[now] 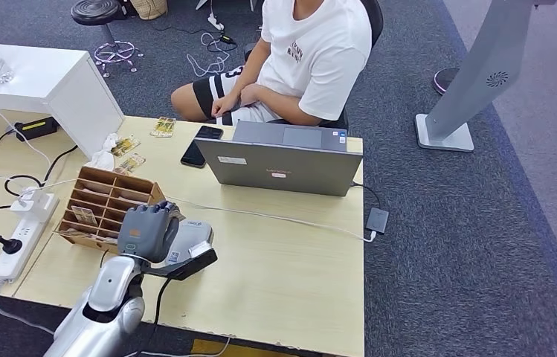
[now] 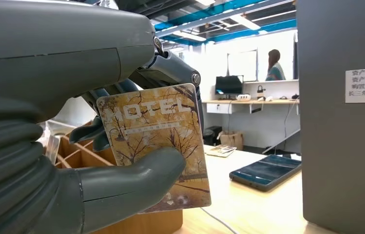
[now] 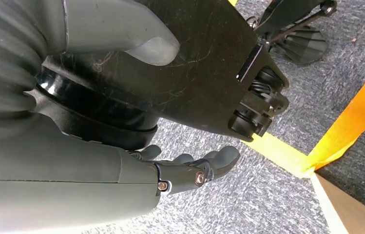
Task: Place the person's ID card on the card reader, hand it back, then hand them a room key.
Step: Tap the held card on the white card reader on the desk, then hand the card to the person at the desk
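Note:
My left hand [image 1: 149, 232] hovers over the near left of the desk, just in front of the wooden card rack [image 1: 104, 202]. It pinches a yellow hotel room key card [image 2: 158, 141] between thumb and fingers [image 2: 136, 178], held upright. The white card reader [image 1: 190, 256] lies directly under and beside that hand. The seated person [image 1: 290, 67] in a white shirt sits behind the grey laptop [image 1: 282, 165], hands in lap. My right hand [image 3: 190, 170] hangs beside my body over carpet, its fingers apart with nothing in them.
A dark phone [image 1: 201, 145] and loose key cards [image 1: 162, 128] lie on the far side of the desk. A white power strip [image 1: 22, 234] with cables sits at left, a white box [image 1: 44, 82] behind it. A grey cable [image 1: 275, 217] crosses the desk.

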